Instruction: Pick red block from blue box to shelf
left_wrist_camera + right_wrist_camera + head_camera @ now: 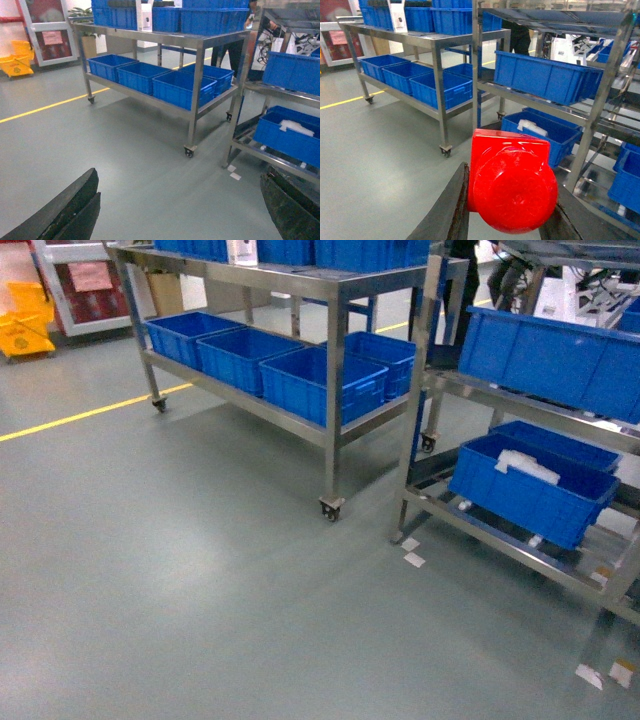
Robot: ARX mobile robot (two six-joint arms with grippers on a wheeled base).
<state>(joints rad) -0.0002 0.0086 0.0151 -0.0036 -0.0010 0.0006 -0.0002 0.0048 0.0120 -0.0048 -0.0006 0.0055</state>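
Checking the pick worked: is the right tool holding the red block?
Yes, the red block sits clamped between the right tool's fingers.

The right-hand steel shelf point(335, 360) carries dark blue crates point(300, 380); one point(530, 485) holds something white, perhaps foam.

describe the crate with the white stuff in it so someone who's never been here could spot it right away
Go to the steel shelf on the right, not the wheeled cart. On its lowest level sits a blue crate; unlike its neighbours, it holds white material.
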